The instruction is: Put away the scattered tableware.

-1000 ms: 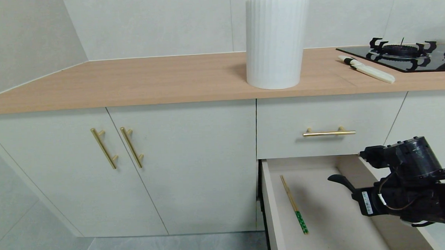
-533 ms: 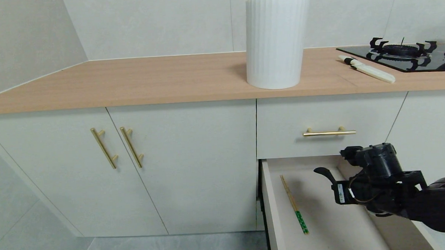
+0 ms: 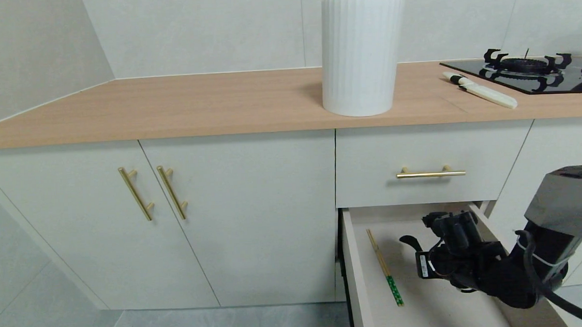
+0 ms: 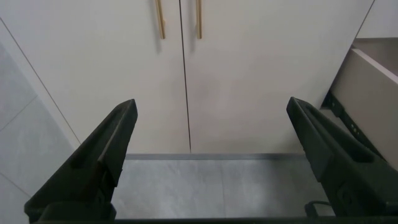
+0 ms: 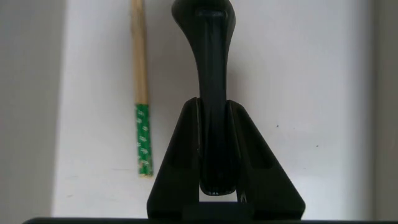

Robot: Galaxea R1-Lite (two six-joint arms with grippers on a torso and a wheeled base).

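Observation:
A pair of wooden chopsticks with green ends (image 3: 385, 274) lies along the left side of the open lower drawer (image 3: 355, 263). My right gripper (image 3: 421, 261) hangs inside the drawer, just right of the chopsticks, shut on a black spoon (image 3: 409, 240) whose end sticks out ahead of the fingers. In the right wrist view the spoon (image 5: 210, 74) runs straight out of the right gripper (image 5: 212, 111) beside the chopsticks (image 5: 141, 93). My left gripper (image 4: 211, 109) is open and holds nothing, low in front of the cabinet doors (image 4: 186, 68).
On the wooden counter stand a tall white ribbed container (image 3: 360, 54), a white-bladed knife (image 3: 479, 91) and a black gas hob (image 3: 525, 70). The upper drawer with a brass handle (image 3: 431, 174) is closed. The open drawer's right wall (image 3: 481, 215) lies close to my arm.
My right gripper has carried the black spoon leftward and down, deeper into the open drawer and closer to the chopsticks. The chopsticks have not moved.

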